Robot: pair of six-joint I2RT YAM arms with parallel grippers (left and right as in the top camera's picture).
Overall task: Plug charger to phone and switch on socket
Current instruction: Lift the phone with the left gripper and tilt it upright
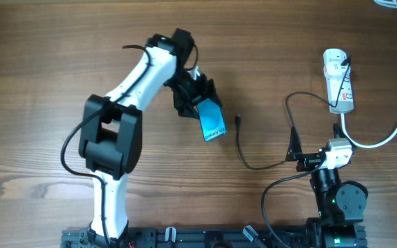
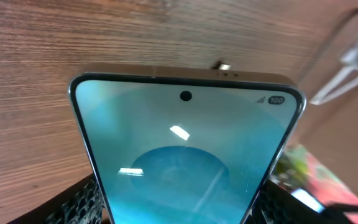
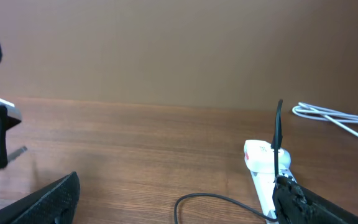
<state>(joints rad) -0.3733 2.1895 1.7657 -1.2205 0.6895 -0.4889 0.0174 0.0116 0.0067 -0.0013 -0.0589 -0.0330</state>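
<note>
Leftward, the left tool [image 1: 198, 103] pinches the phone [image 1: 212, 122] by its long edges; its long axis runs away from the robot, text end nearest. Beside it the charger [image 1: 239, 122] lies, plug tip pointing away. Farther right, the right tool [image 3: 176, 183] gapes wide, near the socket [image 1: 338, 81].

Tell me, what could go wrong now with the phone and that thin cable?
The left tool grips the phone by one end only, so it might slip or twist. The charger plug lies loose on the table, so pushing the phone at it may just shove it away. Its cable loops close to the open right tool and could snag.
</note>
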